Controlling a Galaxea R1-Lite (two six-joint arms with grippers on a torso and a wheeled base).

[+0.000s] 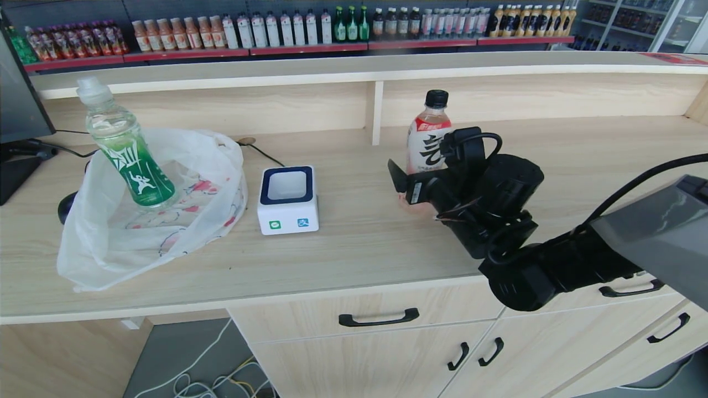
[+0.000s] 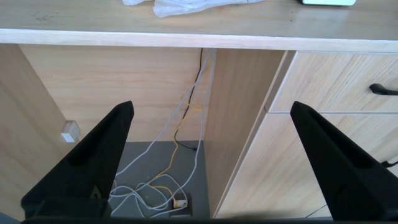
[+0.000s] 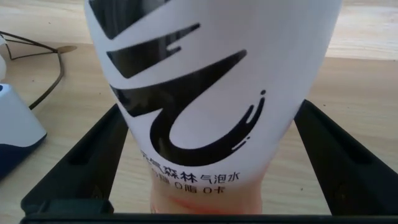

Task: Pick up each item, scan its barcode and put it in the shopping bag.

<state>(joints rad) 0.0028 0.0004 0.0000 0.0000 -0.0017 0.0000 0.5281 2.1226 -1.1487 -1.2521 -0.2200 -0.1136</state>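
A white-and-pink bottle (image 1: 428,138) with a black cap stands upright on the wooden counter (image 1: 359,243), right of the scanner. My right gripper (image 1: 415,182) is open around its lower body, one finger on each side, and the bottle (image 3: 205,81) nearly spans the gap of the right gripper (image 3: 211,109). A green-labelled bottle (image 1: 130,160) leans inside the white plastic shopping bag (image 1: 110,243) at the left. The white and blue scanner (image 1: 287,200) sits between bag and bottle. My left gripper (image 2: 211,106) hangs open and empty below the counter edge, facing the cabinet front.
A raised wooden ledge (image 1: 354,72) and divider (image 1: 376,110) back the counter. A dark monitor (image 1: 16,99) stands at the far left. Drawers with black handles (image 1: 379,319) lie below, and loose cables (image 2: 168,186) lie on the floor. The scanner's corner (image 3: 15,124) lies near the bottle.
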